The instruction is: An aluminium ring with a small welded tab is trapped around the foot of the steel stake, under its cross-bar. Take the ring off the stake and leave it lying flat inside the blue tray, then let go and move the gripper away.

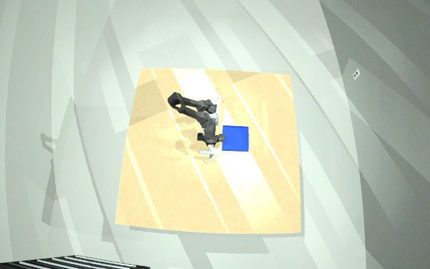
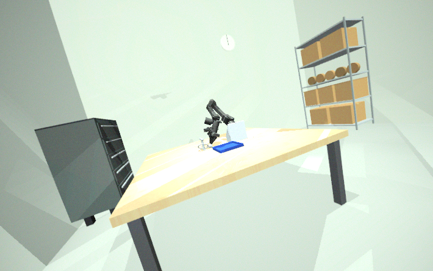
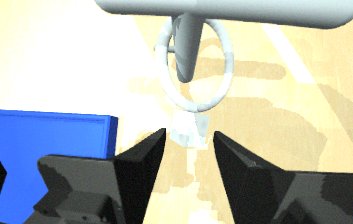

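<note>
One ring (image 1: pixel 204 158) (image 2: pixel 199 147) (image 3: pixel 229 61) sits beyond the open tool (image 1: pixel 211 145) (image 2: pixel 211 143) (image 3: pixel 189 134).

grey metal shelving (image 2: pixel 351 74) with brown boxes (image 2: pixel 341 113), a round wall clock (image 2: pixel 227 42) and a dark drawer cabinet (image 2: pixel 80 168) (image 1: pixel 72 263) surround the wooden table (image 2: pixel 232 168) (image 1: pixel 210 200).

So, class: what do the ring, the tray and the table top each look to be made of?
Ring: probably metal, pale grey, softly shaded.
Tray: perhaps plastic or painted metal, evenly blue.
Table top: apparently light wood, smooth, faintly grained.
</note>
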`<control>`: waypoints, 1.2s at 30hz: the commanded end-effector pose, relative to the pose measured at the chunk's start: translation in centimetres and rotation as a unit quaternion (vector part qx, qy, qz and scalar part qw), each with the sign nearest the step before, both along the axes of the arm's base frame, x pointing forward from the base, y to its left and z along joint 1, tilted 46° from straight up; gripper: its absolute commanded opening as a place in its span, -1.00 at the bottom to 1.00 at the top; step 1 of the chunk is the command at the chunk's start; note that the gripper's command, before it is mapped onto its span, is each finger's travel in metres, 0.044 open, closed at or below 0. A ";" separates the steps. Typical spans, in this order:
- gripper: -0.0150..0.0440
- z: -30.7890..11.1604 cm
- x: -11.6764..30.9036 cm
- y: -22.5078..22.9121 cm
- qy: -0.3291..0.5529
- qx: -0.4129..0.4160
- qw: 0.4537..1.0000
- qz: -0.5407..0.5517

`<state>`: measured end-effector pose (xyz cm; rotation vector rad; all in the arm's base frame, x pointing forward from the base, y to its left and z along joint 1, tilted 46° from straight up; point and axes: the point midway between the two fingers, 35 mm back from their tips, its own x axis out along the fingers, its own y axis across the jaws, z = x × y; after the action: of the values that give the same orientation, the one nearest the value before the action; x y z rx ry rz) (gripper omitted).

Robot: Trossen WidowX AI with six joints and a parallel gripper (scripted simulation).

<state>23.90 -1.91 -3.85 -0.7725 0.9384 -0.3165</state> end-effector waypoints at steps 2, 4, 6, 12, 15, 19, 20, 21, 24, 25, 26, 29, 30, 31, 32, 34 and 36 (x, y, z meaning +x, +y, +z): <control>0.19 -0.7 0.4 -0.5 0.005 -0.001 1.000 0.003; 0.19 -0.9 0.6 -0.7 0.004 -0.001 1.000 0.003; 0.19 -1.1 0.7 -0.9 0.004 -0.001 1.000 0.003; 0.19 -1.6 1.2 -1.6 0.003 -0.003 1.000 0.004; 0.19 -1.6 1.2 -1.6 0.003 -0.004 1.000 0.004; 0.10 -1.4 1.1 -1.5 0.000 -0.003 1.000 0.000; 0.07 -1.4 1.1 -1.5 0.000 -0.003 1.000 0.000; 0.05 -1.4 1.1 -1.5 0.000 -0.003 1.000 0.000; -0.02 -1.4 1.1 -1.5 0.000 -0.003 1.000 0.000; -0.04 -1.4 1.1 -1.5 0.000 -0.003 1.000 0.000; -0.06 -1.4 1.1 -1.5 0.000 -0.003 1.000 0.000; -0.13 -1.4 1.1 -1.5 0.000 -0.003 1.000 0.000; -0.15 -1.4 1.1 -1.5 0.000 -0.003 1.000 0.000; -0.18 -1.4 1.1 -1.5 0.000 -0.003 1.000 0.000; -0.20 -1.4 1.1 -1.5 0.000 -0.003 1.000 0.000; -0.24 -1.4 1.1 -1.5 0.000 -0.003 1.000 0.000; -0.29 -1.4 1.1 -1.5 0.000 -0.003 1.000 0.000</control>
<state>25.02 -3.42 -5.25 -0.7805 0.9389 -0.3174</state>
